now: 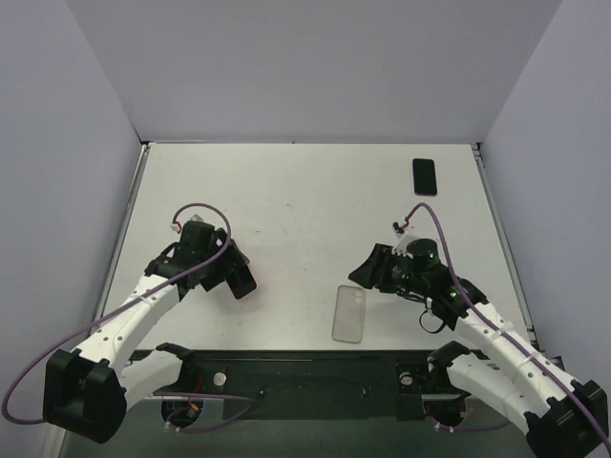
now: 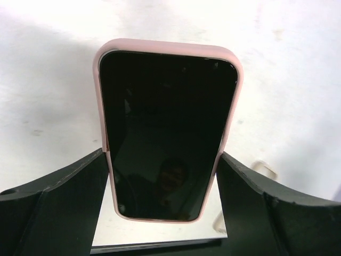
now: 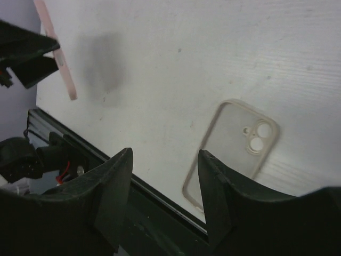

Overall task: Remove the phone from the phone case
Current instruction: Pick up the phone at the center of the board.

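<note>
My left gripper (image 2: 165, 184) is shut on a phone (image 2: 168, 133) in a pink case (image 2: 165, 47), with one finger pressed on each long side. It holds the phone above the table, screen toward the camera. In the top view this gripper (image 1: 242, 279) is at the left-middle. The right wrist view shows the pink case (image 3: 63, 69) edge-on, held in the air. My right gripper (image 3: 165, 154) is open and empty, and sits right of centre in the top view (image 1: 368, 272).
An empty clear case (image 1: 349, 313) lies flat near the table's front edge, and shows past my right fingers in the right wrist view (image 3: 224, 144). A bare black phone (image 1: 425, 176) lies at the far right. A black rail (image 1: 305, 367) runs along the near edge.
</note>
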`<state>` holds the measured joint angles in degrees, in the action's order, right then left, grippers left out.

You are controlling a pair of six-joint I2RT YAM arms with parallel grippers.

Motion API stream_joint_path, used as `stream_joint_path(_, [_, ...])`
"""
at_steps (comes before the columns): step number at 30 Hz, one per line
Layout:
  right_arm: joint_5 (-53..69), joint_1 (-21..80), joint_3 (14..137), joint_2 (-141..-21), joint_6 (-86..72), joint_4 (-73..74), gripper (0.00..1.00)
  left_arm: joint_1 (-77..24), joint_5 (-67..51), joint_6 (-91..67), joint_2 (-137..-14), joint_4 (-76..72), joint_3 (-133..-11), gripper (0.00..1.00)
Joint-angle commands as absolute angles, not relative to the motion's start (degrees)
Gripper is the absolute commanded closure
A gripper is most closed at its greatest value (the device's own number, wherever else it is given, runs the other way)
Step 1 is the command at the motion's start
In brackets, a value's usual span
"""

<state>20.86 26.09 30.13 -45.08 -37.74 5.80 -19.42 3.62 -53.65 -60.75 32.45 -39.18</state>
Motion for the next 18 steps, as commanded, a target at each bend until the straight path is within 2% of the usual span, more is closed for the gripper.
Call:
stream_joint_path(1, [19.2,37.6,31.3,-49.7,-39.7,-8.8,0.53,-20.3,-6.4,-54.2,-58.7,22.6,-43.2,1.00])
stream_joint_path(5, [12.5,49.0,35.5,-57.1,-39.3,-14.1,0.53,-24.4,-8.6,-58.0,-59.9,16.6,-43.6,1.00])
stream_joint_path(9, [9.2,54.9,36.6,-63.8,-41.4,-23.5,0.56,-30.3,-7.1,-62.6,-61.3,10.1,-41.1,1.00])
stream_joint_path(12, [6.2,56.8,37.4,-66.2,-42.6,-23.1,0.59,-34.4,-7.8,-65.7,-62.8,5.1,-38.8,1.00])
stream_joint_path(18, [1.2,57.5,36.5,-67.2,-41.8,-20.1,0.60,-40.1,-3.1,-65.7,-63.5,6.5,-39.7,1.00])
